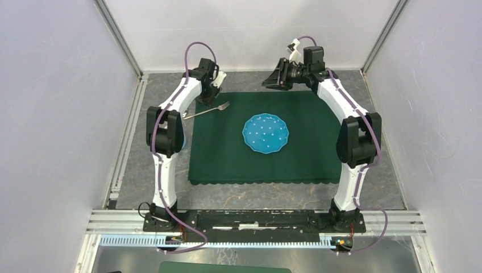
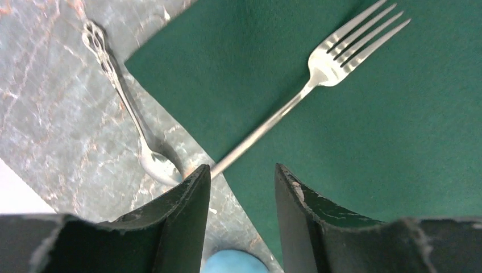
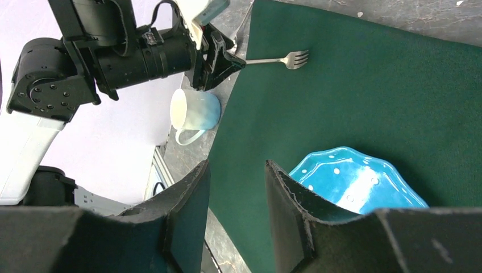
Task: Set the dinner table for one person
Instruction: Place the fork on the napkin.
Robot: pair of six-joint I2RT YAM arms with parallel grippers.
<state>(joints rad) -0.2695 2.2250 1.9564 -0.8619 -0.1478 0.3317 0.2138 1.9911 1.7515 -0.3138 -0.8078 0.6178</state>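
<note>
— Green cloth (image 1: 227, 153) spread on the dinner table (image 1: 256, 196), with a blue plate (image 1: 265, 134) in its middle. Which step is in hand?

— The cutlery, I'd judge. The fork (image 2: 284, 105) lies slantwise over the cloth's far left corner, tines on the cloth and handle end poking off onto the stone. The left gripper (image 2: 241, 170) hovers right over that handle end.

— Holding it?

— No. Its jaws stand partly apart with nothing clamped between them. The handle tip sits by the inner edge of one finger, but I can't tell from this angle whether it touches.

— And the right gripper (image 3: 236, 165)?

— Raised over the far side of the cloth, jaws likewise parted and empty.

— What else is waiting?

— A spoon (image 2: 120, 94) on bare stone just beside the fork, and a mug (image 3: 196, 109) on the table left of the cloth.

— So the next move?

— Probably centre the jaws across the thin handle, drop low, close, then lay the fork straight beside the plate. A flat handle on hard stone gives little to pinch, so it could skid.
</note>
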